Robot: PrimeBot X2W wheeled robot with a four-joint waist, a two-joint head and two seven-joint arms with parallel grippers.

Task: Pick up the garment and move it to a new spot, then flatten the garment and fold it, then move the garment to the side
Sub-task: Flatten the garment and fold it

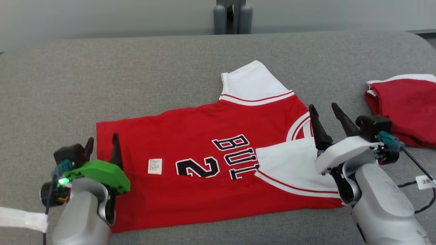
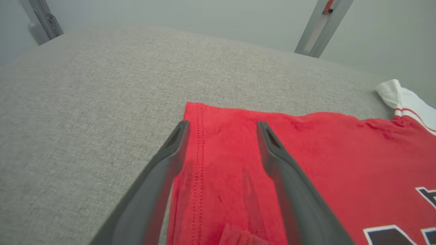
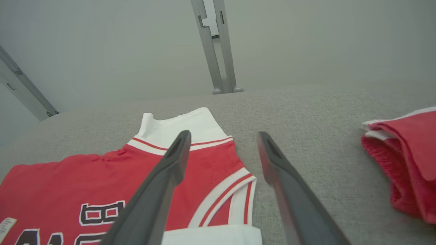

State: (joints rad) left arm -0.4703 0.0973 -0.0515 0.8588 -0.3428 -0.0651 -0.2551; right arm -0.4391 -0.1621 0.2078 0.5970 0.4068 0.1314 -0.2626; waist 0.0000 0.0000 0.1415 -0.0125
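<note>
Grey padded table [image 1: 85, 75] carries everything. The garment [image 1: 204, 136], a red jersey, lies flat at table centre with its hem to 9 o'clock and its neck to 3 o'clock.

Its 6 o'clock long edge looks folded up over the lettering, and the near sleeve [image 1: 289, 163] lies white on top. The far sleeve [image 1: 253, 81] sticks out at 12 o'clock. Judgement: first lengthwise fold laid, far side not yet done.

A second red piece [image 1: 405, 109] sits apart at 3 o'clock.

Left gripper [image 1: 102, 139] is over the hem end and right gripper [image 1: 323, 108] over the neck end. Both jaws are spread wide and hold nothing. One at each end probably serves to handle the cloth evenly.

- Left wrist view adds the hem stitching [image 2: 199, 143].
- Right wrist view adds the neck trim [image 3: 221, 194].
- Head view gives both ends at once, plus the white label [image 1: 155, 166].
</note>
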